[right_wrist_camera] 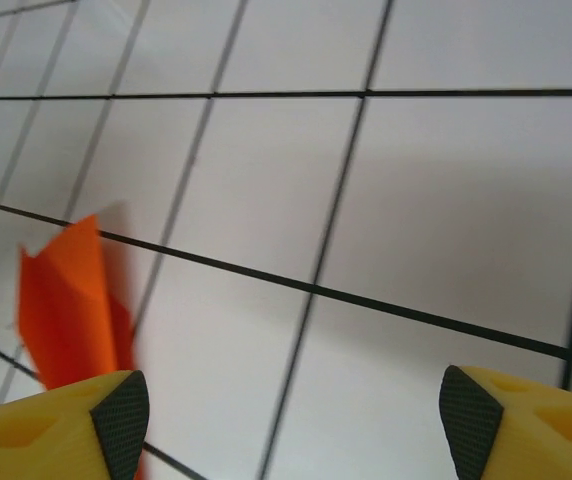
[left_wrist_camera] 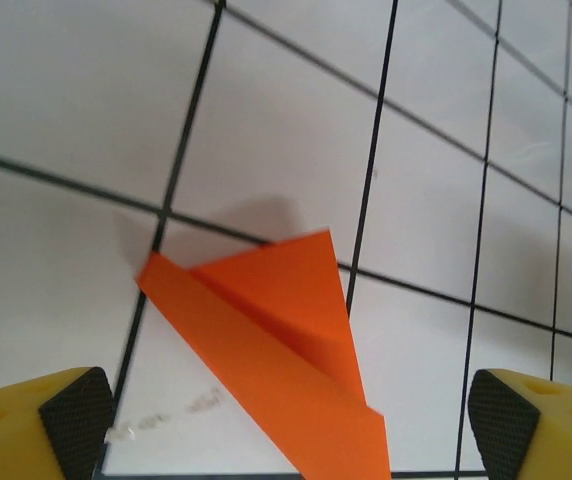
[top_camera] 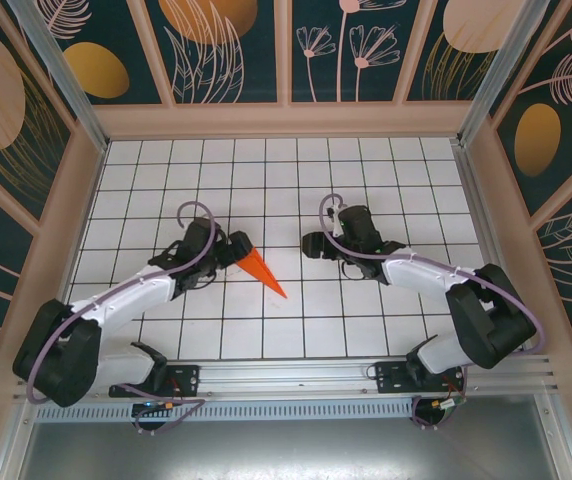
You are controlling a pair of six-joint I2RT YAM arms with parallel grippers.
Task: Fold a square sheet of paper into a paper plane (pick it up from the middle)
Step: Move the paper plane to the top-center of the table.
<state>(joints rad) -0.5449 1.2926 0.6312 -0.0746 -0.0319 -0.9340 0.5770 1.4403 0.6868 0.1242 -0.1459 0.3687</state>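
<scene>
Three walls (top_camera: 231, 50): dark floral panels, pale wood frames.
Table (top_camera: 386, 170): white, black grid.
Your left gripper (top_camera: 234, 250): jaws wide, nothing held, with the tail of the paper plane (top_camera: 263, 270) below them.
Your right gripper (top_camera: 311, 243): wide, empty.
Paper plane: lying on the Table, nose toward the near edge.

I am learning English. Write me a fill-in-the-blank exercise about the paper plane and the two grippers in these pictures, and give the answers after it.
1. The colour of the paper plane is ___.
2. The plane rests on the ___, and neither gripper holds it.
3. Of the two grippers, the ___ one is nearer to the plane.
4. The left gripper and the right gripper both have their jaws ___.

Missing words: orange; table; left; open.
</scene>
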